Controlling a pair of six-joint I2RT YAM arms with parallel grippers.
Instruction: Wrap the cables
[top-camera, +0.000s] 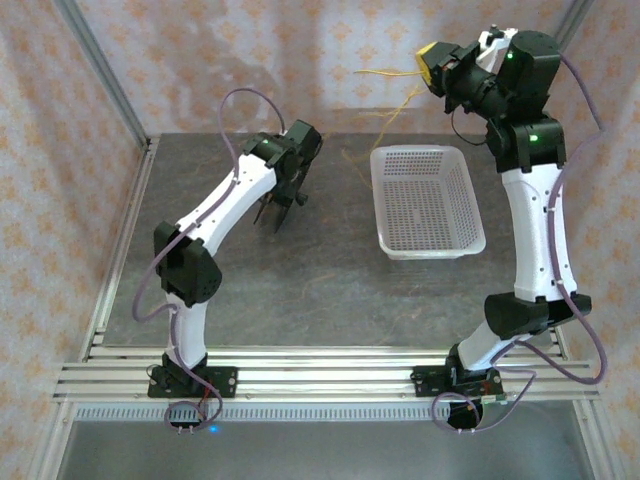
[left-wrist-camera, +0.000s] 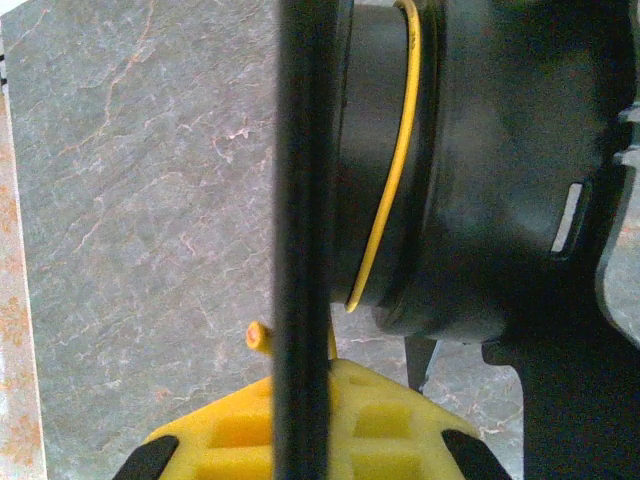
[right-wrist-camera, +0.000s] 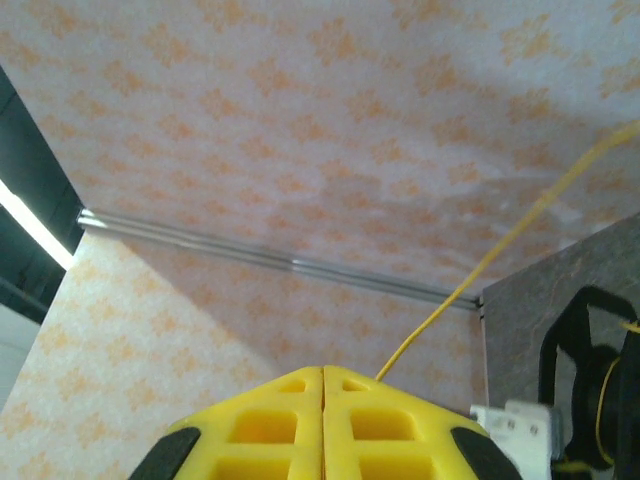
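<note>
My right gripper (top-camera: 430, 60) is raised high at the back right, shut on the thin yellow cable (top-camera: 395, 72). In the right wrist view the cable (right-wrist-camera: 520, 225) leaves the closed yellow fingertips (right-wrist-camera: 350, 395) and runs up to the right. My left gripper (top-camera: 283, 200) is held well above the table's back, left of centre, shut on the black spool (top-camera: 272, 212). The left wrist view has the spool's plate (left-wrist-camera: 300, 200) edge-on between the yellow fingers (left-wrist-camera: 400, 420). One turn of cable (left-wrist-camera: 398, 170) lies round the dark hub. A cut cable end (left-wrist-camera: 258, 335) sticks out left of the plate.
A white perforated basket (top-camera: 420, 150) stands on the grey table (top-camera: 330, 280) right of centre, below the raised right arm. Patterned walls close in the back and sides. An aluminium rail (top-camera: 320, 375) runs along the near edge by the arm bases.
</note>
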